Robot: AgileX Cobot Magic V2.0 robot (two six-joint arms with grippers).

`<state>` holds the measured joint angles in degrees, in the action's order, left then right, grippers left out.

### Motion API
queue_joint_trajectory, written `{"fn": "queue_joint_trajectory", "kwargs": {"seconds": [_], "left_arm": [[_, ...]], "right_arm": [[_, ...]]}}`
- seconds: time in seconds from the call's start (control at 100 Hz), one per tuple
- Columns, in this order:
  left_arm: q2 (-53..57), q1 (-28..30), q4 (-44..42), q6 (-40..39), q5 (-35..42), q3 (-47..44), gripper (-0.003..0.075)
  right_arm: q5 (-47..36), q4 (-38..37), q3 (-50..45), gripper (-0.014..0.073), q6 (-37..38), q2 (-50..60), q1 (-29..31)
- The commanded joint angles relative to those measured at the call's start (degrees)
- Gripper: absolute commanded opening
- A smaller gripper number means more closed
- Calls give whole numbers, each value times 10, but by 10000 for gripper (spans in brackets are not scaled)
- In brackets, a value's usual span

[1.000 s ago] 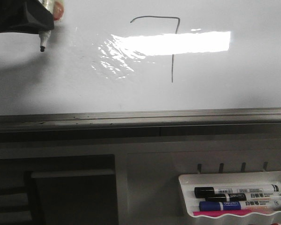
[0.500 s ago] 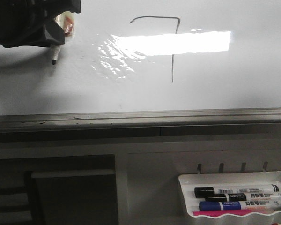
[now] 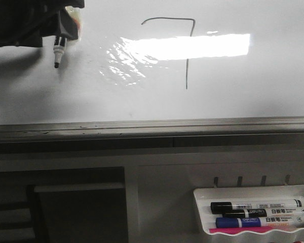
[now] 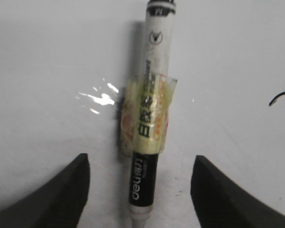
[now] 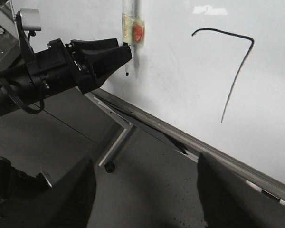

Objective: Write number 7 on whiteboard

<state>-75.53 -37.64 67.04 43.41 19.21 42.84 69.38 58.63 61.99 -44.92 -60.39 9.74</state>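
From the front, the big shiny white whiteboard (image 3: pixel 142 101) with its grey metal edge fills the top of the view, and a bright patch of light glares on it. The number 7 (image 3: pixel 185 50), a thin dark drawn line, sits near the top middle. Its top bar runs sideways and hooks down at the left end. Its long straight stem runs down and a little left. Far to the left, the black left gripper (image 3: pixel 45 25) is open around a white marker pen with a black tip (image 3: pixel 57 53), wrapped in yellowish tape. The tip points down at the board, well apart from the 7. Low on the right, a small white plastic tray (image 3: pixel 253 230) holds more markers lying flat.

In the left wrist view, the taped marker (image 4: pixel 149 118) is long and round, standing lengthwise between two dark rounded jaws that sit wide on each side and do not touch it here.

In the right wrist view, the right gripper (image 5: pixel 145 190) has its dark jaws spread wide, holding nothing. The 7 (image 5: pixel 235 71) is on the smooth board.
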Motion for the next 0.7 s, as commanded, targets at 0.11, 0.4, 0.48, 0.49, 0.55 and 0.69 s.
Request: {"fn": "queue_joint_trajectory", "kwargs": {"seconds": [0.11,0.4,0.48,0.49,0.55,0.69], "left_arm": [[90,1,-6,86,28,20,502],[224,1,-5,169,10,20,403],[258,1,-5,191,-6,20,291],[260,1,-5,195,-11,20,280],[282,1,-5,200,-29,18,158],[330,1,-5,222,-55,-17,-20]], "right_arm": [[-12,54,15,406,-10,10,3],[-152,139,10,121,-27,45,3],[-209,139,-8,-72,-43,66,3],[-214,141,-13,-71,-45,69,3],[-268,140,-39,-59,-55,94,3],[-377,179,-138,-61,-147,183,3]]}}
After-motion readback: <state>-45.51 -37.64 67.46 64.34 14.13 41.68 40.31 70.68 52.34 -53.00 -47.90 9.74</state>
